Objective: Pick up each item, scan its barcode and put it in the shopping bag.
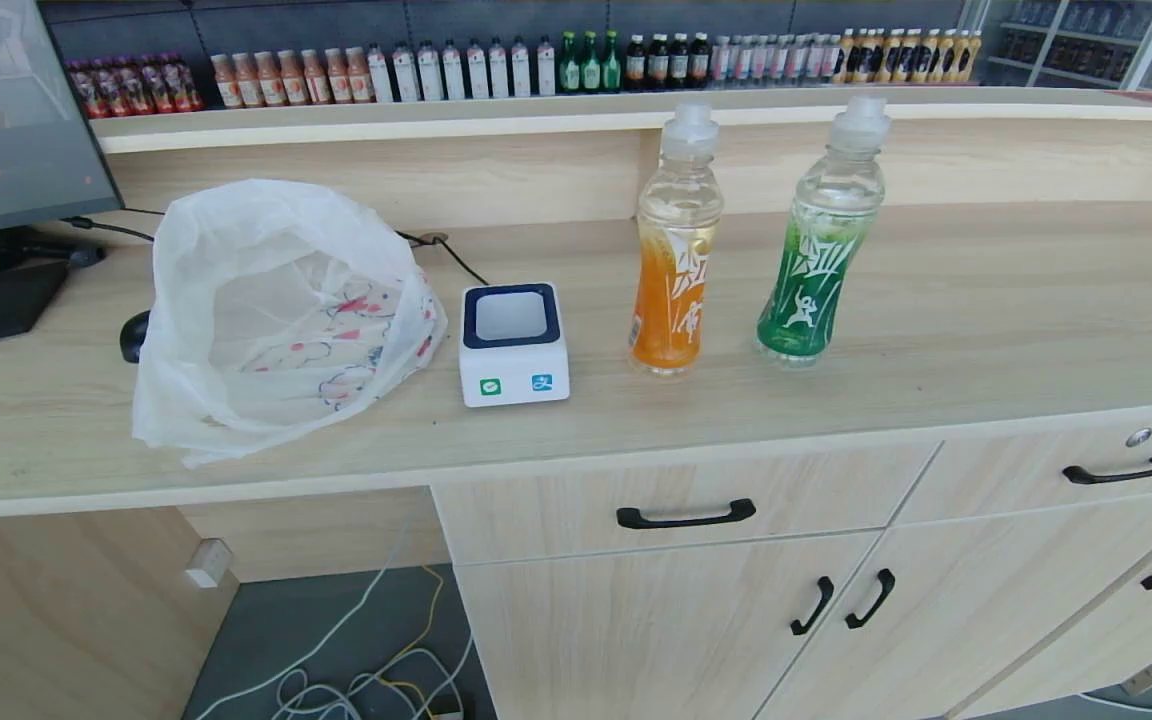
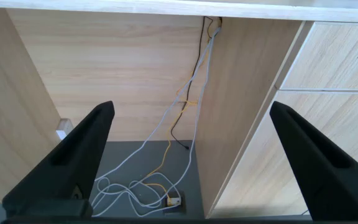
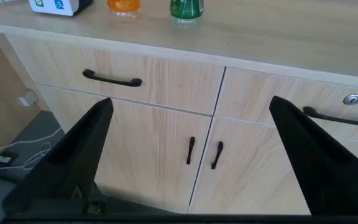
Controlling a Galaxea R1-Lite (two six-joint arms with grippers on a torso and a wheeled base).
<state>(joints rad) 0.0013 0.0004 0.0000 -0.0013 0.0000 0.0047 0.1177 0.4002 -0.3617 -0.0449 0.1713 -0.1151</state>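
Left fingers [image 2: 73, 165]: I am seeing them spread wide with nothing between them, hanging below the bench edge in front of the open recess where loose cables [image 2: 148, 186] are lying on the floor.

Right fingers [image 3: 319, 165]: these too are standing wide apart and empty, low in front of the cupboard doors, beneath the drawer handle [image 3: 112, 78].

Orange bottle [image 1: 674, 250] and green bottle [image 1: 818, 250]: both are standing upright on the bench [image 1: 986, 320], near each other but apart, on the robot's right of the scanner [image 1: 513, 345]. Neither is being touched.

Handling, as I am judging it: each bottle is looking largely full, so fairly heavy for its width. The clear plastic wall should be stiff enough for a firm squeeze, though the glossy label sleeve is likely slippery. Being tall on a small base, either could tip if nudged near the cap. I am favouring a hold at the waisted middle of the body, fingers on opposite sides, leaving the label free to face the scanner window.

Shopping bag [image 1: 266, 310]: thin, soft film, slumping on the robot's left of the scanner with its mouth gaping forward. I am expecting it to shift or fold if a bottle drags on its rim.
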